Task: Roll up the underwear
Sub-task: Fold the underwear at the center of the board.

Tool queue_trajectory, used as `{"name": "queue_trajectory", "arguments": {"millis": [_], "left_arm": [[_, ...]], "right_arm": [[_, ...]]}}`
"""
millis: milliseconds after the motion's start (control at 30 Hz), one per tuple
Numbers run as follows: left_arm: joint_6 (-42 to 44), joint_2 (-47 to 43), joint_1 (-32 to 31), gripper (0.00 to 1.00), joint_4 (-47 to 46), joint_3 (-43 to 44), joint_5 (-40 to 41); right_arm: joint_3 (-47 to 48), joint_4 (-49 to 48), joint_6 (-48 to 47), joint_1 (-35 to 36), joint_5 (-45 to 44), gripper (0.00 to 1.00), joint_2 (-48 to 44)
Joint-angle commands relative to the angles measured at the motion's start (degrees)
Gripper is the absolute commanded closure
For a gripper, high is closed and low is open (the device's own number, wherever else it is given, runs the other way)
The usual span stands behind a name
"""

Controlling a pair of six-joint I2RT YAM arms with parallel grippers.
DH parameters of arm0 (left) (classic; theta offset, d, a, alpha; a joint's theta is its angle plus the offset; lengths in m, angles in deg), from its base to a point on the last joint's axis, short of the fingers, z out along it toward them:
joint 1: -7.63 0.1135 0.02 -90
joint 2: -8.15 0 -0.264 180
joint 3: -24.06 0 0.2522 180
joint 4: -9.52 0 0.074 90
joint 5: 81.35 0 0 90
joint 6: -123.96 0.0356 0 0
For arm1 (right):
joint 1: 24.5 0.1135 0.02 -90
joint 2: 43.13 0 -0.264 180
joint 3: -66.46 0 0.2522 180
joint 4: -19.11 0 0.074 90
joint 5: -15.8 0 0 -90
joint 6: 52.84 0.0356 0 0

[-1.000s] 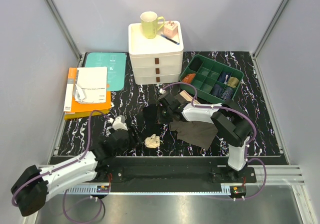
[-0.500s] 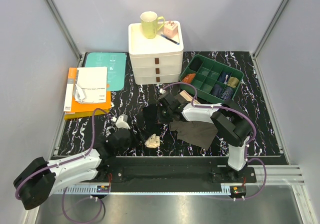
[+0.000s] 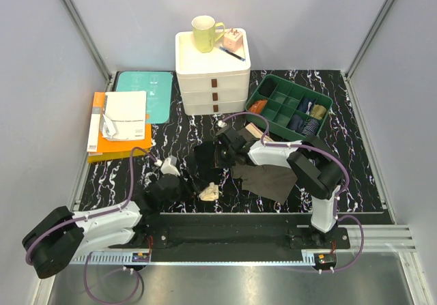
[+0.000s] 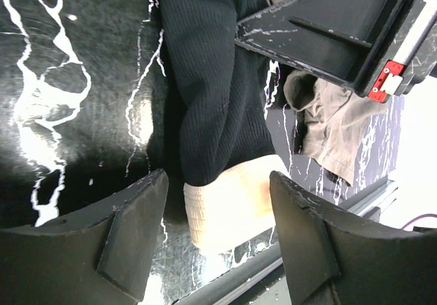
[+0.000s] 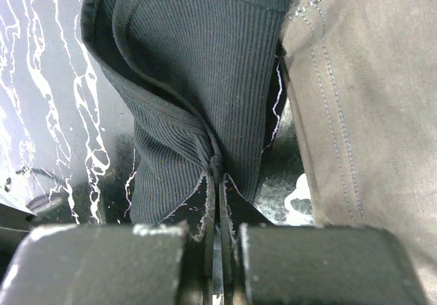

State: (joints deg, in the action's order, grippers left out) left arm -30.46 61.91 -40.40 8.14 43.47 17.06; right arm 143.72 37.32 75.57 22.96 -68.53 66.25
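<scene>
While the black boxer brief [image 3: 203, 160] is lying bunched at the middle of the table, its beige waistband [image 4: 232, 199] is pointing toward the near edge. The dark olive-brown brief [image 3: 268, 179] is lying flat just beside it, on its right. The right gripper [image 5: 217, 179] is pinching a fold of the black ribbed cloth, jaws shut tight on it, at the side edge, about midway along the cloth. The left gripper [image 4: 218, 182] is hovering at the waistband end with its jaws standing apart, gripping nothing; whether it is touching the cloth I cannot tell.

By my reading the roll on the black pair is only just being started — the fabric is looking gathered rather than wound. The next move is probably calling for the left gripper to steady the waistband so the right one can turn the cloth over itself.

Everything is sitting on a black, white-veined table [image 3: 123, 175]. A white drawer unit [image 3: 213, 80] carrying a yellow-green mug [image 3: 205, 33] is standing at the back, a green compartment tray [image 3: 321, 99] to its right, books [image 3: 119, 124] on the left — plain grey walls are closing in the sides.
</scene>
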Motion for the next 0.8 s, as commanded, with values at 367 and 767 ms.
{"name": "queue_trajectory", "arguments": {"millis": [367, 767], "left_arm": [[-2.55, 8.55, -0.13, 0.53, -1.56, -1.61, -3.22], [-0.53, 6.98, -0.31, 0.94, 4.76, -0.03, -1.81]], "right_arm": [[0.04, -1.11, 0.87, -0.53, 0.13, 1.0, 1.36], [-1.1, -1.11, 0.79, -0.62, 0.22, 0.98, -1.53]]}}
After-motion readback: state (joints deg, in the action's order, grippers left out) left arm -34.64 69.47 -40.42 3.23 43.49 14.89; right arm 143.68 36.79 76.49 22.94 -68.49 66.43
